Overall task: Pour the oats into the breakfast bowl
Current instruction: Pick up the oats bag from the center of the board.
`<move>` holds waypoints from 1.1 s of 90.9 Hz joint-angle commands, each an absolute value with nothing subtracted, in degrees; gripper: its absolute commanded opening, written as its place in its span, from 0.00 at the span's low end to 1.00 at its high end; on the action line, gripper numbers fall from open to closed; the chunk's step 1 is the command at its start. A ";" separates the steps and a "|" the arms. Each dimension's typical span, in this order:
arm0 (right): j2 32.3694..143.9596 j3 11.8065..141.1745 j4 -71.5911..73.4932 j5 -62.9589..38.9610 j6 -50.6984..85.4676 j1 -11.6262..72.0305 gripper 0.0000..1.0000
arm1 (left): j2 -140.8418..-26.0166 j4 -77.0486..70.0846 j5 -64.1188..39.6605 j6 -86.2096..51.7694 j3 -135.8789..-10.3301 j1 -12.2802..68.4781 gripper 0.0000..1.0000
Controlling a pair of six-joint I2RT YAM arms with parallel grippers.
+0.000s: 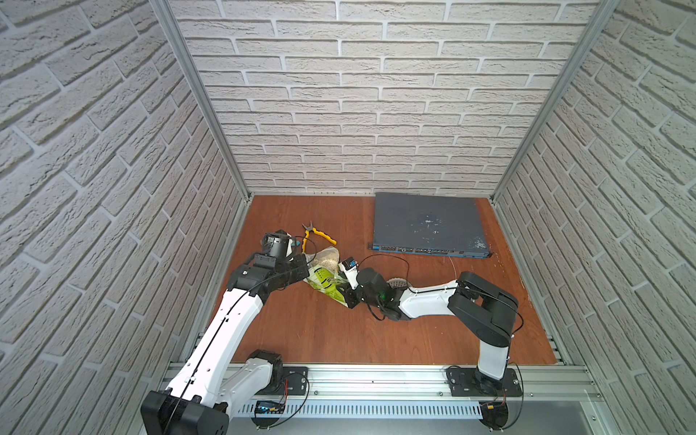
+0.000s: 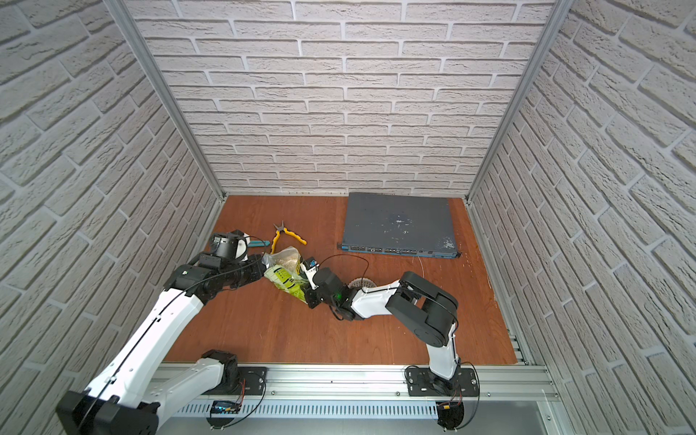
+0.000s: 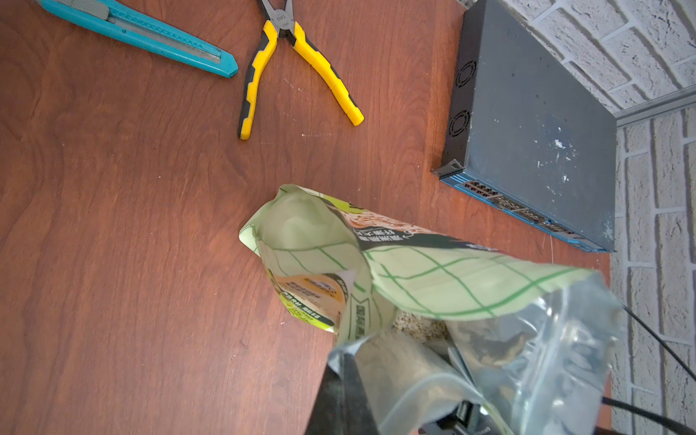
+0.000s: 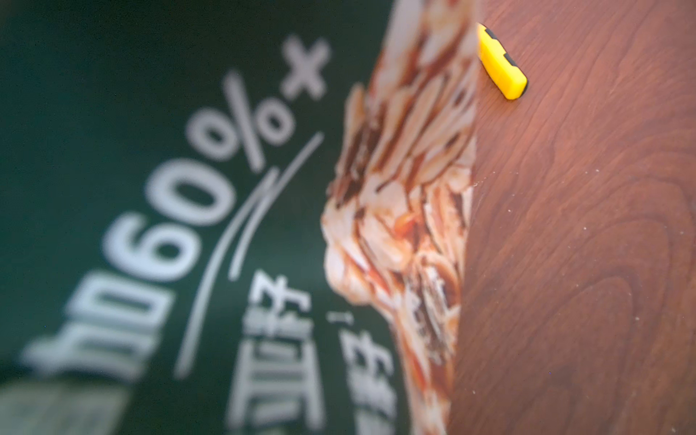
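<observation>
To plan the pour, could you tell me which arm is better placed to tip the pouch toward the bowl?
Probably right: the right tool sits at the lower end of the pouch, beside the bowl; the left tool only pinches its mouth edge.

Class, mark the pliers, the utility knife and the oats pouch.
pliers (image 3: pixel 324 70), left wrist view, yellow handle.
utility knife (image 3: pixel 150 35), left wrist view, teal body.
oats pouch (image 3: pixel 433 271), left wrist view, green grid panel.

Pouch (image 1: pixel 323 279) on the table (image 1: pixel 320 331), pliers (image 1: pixel 318 237) behind it, bowl (image 1: pixel 396 282) to its right, switch (image 1: pixel 425 222) back right
</observation>
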State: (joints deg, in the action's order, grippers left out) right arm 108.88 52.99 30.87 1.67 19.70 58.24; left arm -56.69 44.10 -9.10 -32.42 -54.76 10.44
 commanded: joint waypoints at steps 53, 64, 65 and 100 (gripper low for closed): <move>87.72 58.99 15.64 -5.61 4.44 52.41 0.03 | -37.06 40.93 -2.35 -30.24 -61.58 9.84 0.51; 81.52 63.39 1.72 -2.35 1.58 50.81 0.03 | -35.55 40.68 -0.62 -30.56 -59.29 9.89 0.53; 81.14 63.73 0.68 -1.83 1.27 50.63 0.03 | -35.53 40.60 -0.62 -30.62 -59.09 9.91 0.54; 61.88 65.14 -28.29 29.70 -2.83 47.21 0.03 | -38.42 31.61 -4.88 -34.46 -49.60 9.84 0.76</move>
